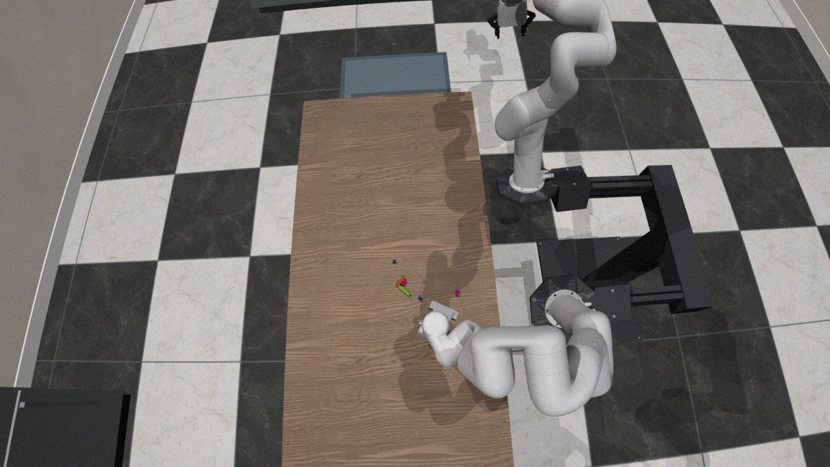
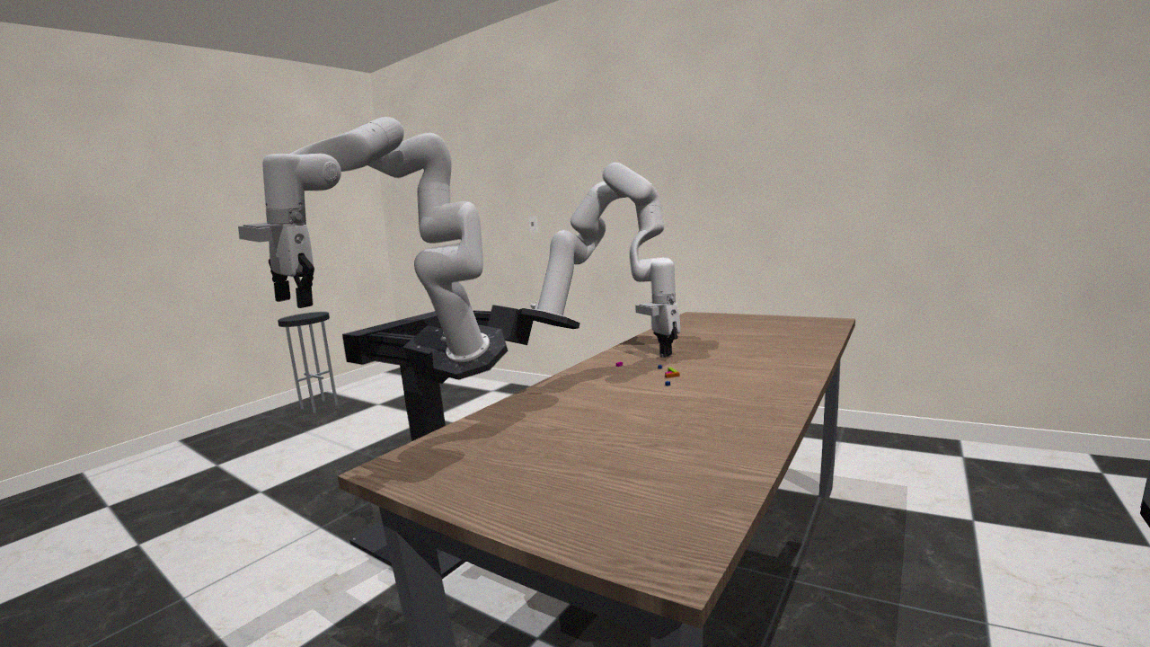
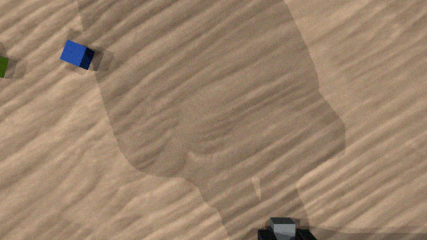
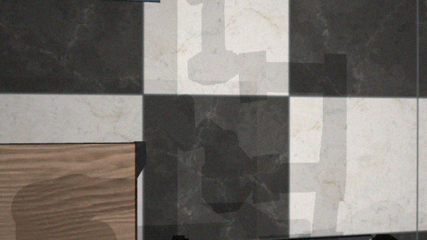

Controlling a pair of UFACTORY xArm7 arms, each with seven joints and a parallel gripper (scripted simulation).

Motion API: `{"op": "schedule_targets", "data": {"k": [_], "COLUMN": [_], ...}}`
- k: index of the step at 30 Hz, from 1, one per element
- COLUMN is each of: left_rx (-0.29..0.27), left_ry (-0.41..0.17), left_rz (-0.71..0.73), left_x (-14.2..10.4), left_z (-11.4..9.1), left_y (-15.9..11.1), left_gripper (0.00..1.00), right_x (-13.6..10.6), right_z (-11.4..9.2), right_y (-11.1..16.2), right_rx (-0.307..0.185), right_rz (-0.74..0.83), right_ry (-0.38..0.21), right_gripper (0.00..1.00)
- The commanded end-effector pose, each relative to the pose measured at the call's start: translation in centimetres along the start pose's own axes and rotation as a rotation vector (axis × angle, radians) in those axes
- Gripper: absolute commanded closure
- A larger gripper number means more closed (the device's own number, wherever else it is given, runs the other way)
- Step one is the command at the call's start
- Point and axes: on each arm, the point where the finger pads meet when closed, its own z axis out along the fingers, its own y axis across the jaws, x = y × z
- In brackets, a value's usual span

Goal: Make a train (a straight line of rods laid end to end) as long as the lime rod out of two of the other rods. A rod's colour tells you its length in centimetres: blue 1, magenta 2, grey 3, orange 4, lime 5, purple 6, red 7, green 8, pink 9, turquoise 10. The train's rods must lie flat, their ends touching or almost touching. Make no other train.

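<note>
With the left gripper (image 1: pixel 420 327) (image 2: pixel 666 354) (image 3: pixel 283 236) seemingly pinching the grey rod (image 3: pixel 283 230) near the table (image 1: pixel 359 191) (image 2: pixel 611 450) (image 3: pixel 167 117) (image 4: pixel 67 160), an off-centre grip could twist it, spoiling alignment with the lone magenta rod (image 1: pixel 457 293) (image 2: pixel 619 363) lying well apart, while the right gripper (image 1: pixel 511 34) (image 2: pixel 292 300) (image 4: pixel 281 238) hangs wide open

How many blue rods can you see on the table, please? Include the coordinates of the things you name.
2. One blue rod (image 1: pixel 393 261) (image 2: pixel 667 384) lies apart, near the orange rod (image 1: pixel 400 281) (image 2: pixel 673 375); the other blue rod (image 1: pixel 420 298) (image 2: pixel 659 367) (image 3: pixel 76 54) is off one end of the lime rod (image 1: pixel 404 290).
</note>
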Motion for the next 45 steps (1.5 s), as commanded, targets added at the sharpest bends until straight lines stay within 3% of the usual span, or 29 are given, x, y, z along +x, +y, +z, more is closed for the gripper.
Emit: {"op": "schedule_targets", "data": {"k": [1, 11, 17, 19, 24, 28, 41, 45], "left_rx": [0.004, 0.004, 0.004, 0.004, 0.005, 0.005, 0.005, 0.005], "left_ry": [-0.001, -0.001, -0.001, -0.001, -0.002, -0.002, -0.002, 0.001], "left_rz": [0.001, 0.001, 0.0, 0.0, 0.0, 0.0, 0.0, -0.048], "left_x": [0.0, 0.0, 0.0, 0.0, 0.0, 0.0, 0.0, 2.7], "left_z": [-0.1, -0.8, -4.4, -4.4, -8.0, -9.8, -10.2, -10.2], "left_y": [-0.2, -0.2, -0.2, -0.2, -0.2, -0.2, -0.2, -0.2], "left_gripper": [0.94, 0.94, 0.94, 0.94, 0.94, 0.94, 0.94, 0.94], "right_x": [0.1, 0.1, 0.1, 0.1, 0.1, 0.1, 0.1, 0.1], "right_z": [-0.2, -0.2, -0.2, -0.2, -0.2, -0.2, -0.2, -0.2], "right_y": [0.0, 0.0, 0.0, 0.0, 0.0, 0.0, 0.0, 0.0], "right_rx": [0.001, 0.001, 0.001, 0.001, 0.001, 0.001, 0.001, 0.001], "right_rz": [0.001, 0.001, 0.001, 0.001, 0.001, 0.001, 0.001, 0.001], "right_ry": [0.005, 0.005, 0.005, 0.005, 0.005, 0.005, 0.005, 0.005], "right_gripper": [0.0, 0.0, 0.0, 0.0, 0.0, 0.0, 0.0, 0.0]}}
